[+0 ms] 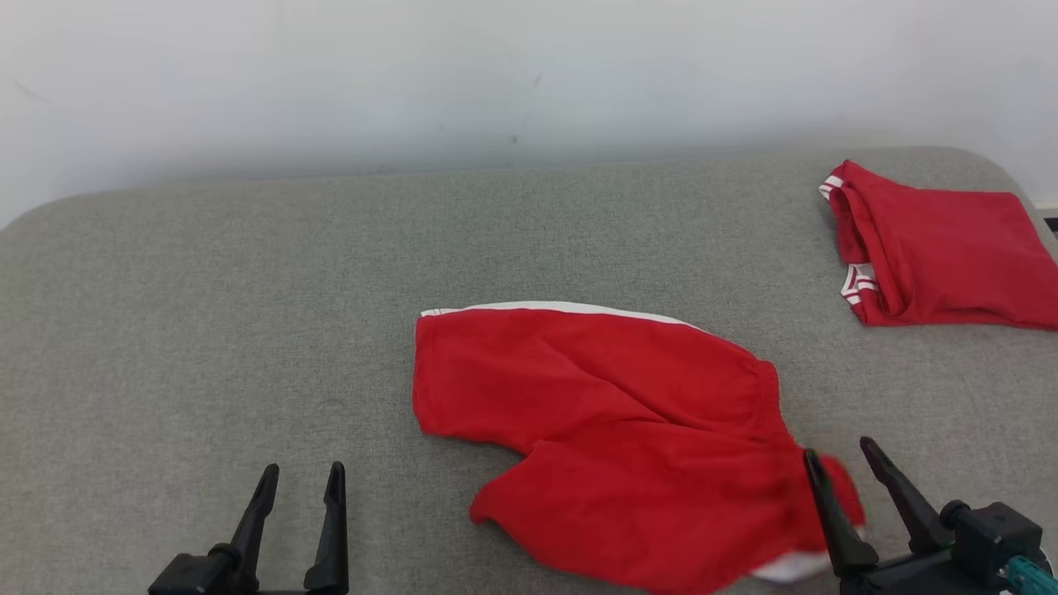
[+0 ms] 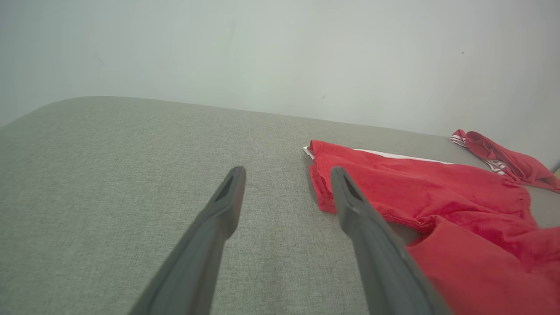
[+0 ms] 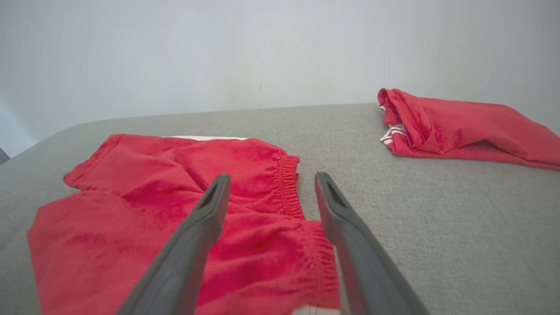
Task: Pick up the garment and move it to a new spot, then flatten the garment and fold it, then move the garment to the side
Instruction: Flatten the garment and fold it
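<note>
Red soft-cloth shorts with a white side stripe lie spread but rumpled on a grey woven-fabric tabletop before a pale wall. The robot's right claw is poised at the shorts' gathered elastic waistband, its two long dark fingers wide apart and gripping nothing. In the right wrist view, one finger lies over the red cloth and the other over bare grey fabric just past the waistband. From this claw the shorts stretch away ahead and to the left, their leg openings pointing toward the left claw. That claw, likewise spread wide and empty, hovers over bare tabletop, with the nearest leg hem just to its right. A folded red garment with white-striped trim rests well ahead and to the right of the right claw, apart from the shorts.
</note>
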`<state>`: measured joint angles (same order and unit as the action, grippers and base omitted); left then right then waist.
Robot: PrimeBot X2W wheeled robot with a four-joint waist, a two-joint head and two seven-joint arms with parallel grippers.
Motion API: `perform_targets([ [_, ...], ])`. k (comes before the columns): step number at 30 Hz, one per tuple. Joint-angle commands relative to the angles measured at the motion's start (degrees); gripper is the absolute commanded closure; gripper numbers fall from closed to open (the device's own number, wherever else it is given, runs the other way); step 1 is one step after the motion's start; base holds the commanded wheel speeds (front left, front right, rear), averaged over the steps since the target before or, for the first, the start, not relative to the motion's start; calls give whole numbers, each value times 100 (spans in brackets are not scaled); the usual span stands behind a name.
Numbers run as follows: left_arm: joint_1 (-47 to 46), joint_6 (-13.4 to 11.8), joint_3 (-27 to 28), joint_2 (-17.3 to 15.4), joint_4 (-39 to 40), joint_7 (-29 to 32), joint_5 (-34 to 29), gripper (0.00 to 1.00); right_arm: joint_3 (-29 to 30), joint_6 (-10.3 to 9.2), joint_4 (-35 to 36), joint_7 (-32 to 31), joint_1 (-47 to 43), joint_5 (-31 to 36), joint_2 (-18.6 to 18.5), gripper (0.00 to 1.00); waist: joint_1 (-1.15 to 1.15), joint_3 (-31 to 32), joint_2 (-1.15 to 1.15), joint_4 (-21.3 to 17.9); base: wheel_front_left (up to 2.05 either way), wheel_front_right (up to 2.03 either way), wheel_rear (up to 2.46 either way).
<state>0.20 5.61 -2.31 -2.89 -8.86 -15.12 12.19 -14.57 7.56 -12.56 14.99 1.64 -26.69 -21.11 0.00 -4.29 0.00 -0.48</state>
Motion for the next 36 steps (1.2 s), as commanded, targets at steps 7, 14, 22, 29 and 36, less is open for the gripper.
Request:
perform_targets([
  [7,125,27,57,-1,15,0,-47,0,451,-15,876,20,-276,518,455,0,0,128,0,16,0,0,0],
  [14,131,65,-141,1,-78,0,-96,0,444,-15,1069,14,-402,853,804,0,0,123,0,-15,0,0,0],
  [22,-254,181,-1103,-2,-728,0,-324,0,293,-15,993,14,-194,927,873,0,0,-27,0,-129,0,0,0],
  [29,-657,182,-1713,-23,-1439,0,-243,0,174,-15,939,14,7,961,886,0,0,-202,0,-361,0,0,0],
  [36,-1086,184,-1832,-37,-2016,0,-28,0,243,-15,907,13,57,985,888,0,0,-361,0,-567,0,0,0],
])
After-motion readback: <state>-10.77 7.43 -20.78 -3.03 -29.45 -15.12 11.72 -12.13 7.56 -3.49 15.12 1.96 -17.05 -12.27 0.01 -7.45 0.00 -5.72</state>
